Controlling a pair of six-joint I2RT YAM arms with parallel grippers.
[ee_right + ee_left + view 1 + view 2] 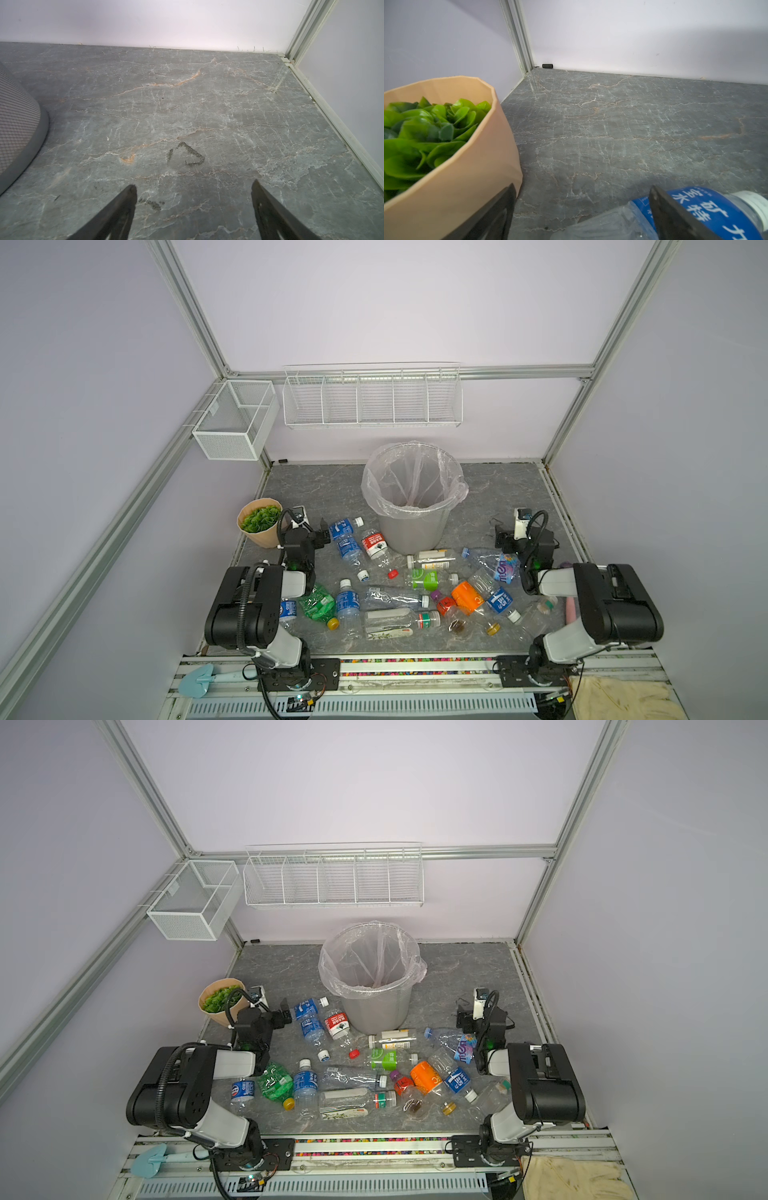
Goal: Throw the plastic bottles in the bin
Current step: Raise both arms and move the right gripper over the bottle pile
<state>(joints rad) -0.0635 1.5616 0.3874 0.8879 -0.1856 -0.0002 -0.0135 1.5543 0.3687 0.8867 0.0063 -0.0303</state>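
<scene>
Several plastic bottles [415, 593] [374, 1073] lie scattered on the grey marble floor in front of the bin [409, 531] [374, 1013], a grey bucket lined with a clear bag. My left gripper [322, 533] [284, 1013] [582, 188] is open and low beside a blue-label bottle [343, 526] [708, 209]. That bottle's clear end reaches in between the jaws, and one finger overlaps its label. My right gripper [500, 531] [463, 1011] [193, 185] is open over bare floor right of the bin's base [16, 128], holding nothing.
A tan pot of green leaves [259, 522] [467, 166] stands close to the left gripper. White wire baskets [235, 418] [372, 398] hang on the walls. A red cap [392, 573] is on the end of the red-label bottle. A blue shovel [199, 680] and a cloth [619, 697] lie at the front rail.
</scene>
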